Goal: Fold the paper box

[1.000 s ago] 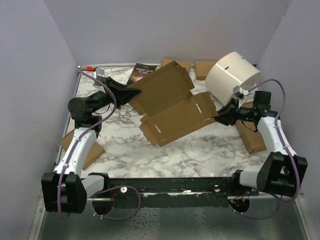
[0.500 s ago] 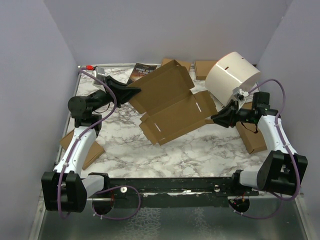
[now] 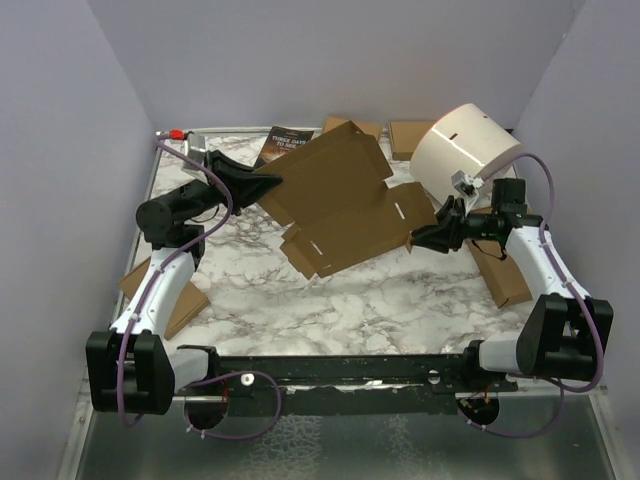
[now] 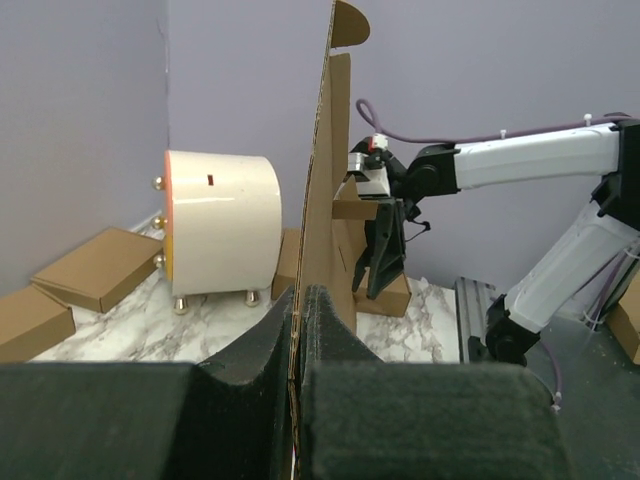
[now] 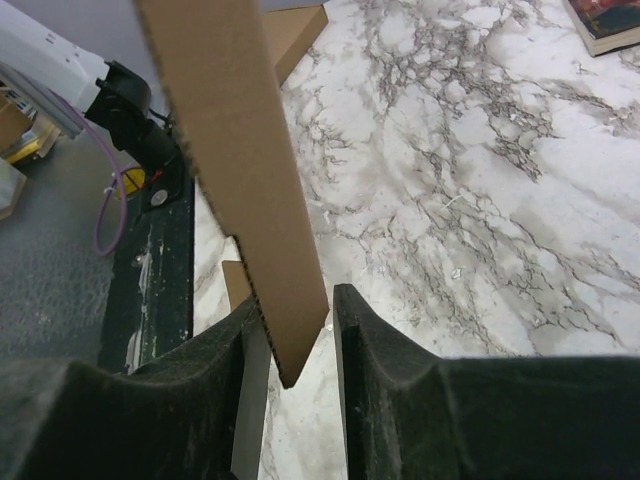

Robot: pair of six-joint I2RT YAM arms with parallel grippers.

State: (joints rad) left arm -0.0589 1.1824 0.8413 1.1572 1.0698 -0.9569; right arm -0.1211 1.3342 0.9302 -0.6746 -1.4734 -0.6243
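The paper box (image 3: 345, 205) is a brown cardboard sheet with flaps, held tilted above the marble table (image 3: 380, 300). My left gripper (image 3: 272, 183) is shut on its left edge. In the left wrist view the sheet (image 4: 322, 180) rises edge-on from between the closed pads of that gripper (image 4: 298, 300). My right gripper (image 3: 415, 238) is at the box's right corner flap. In the right wrist view this flap (image 5: 240, 170) hangs between the fingers of the gripper (image 5: 297, 320), leaning on the left one with a gap to the right finger (image 5: 400, 400); the jaws stand open.
A white cylinder (image 3: 465, 150) on small feet stands at the back right, close behind my right arm. A dark book (image 3: 280, 143) and a small brown box (image 3: 410, 135) lie along the back wall. More small boxes lie at the right (image 3: 500, 270) and left (image 3: 170, 300).
My right gripper has moved left to the box's right flap and its jaws have widened. The box's front panel has folded up a little. The left grip is unchanged.
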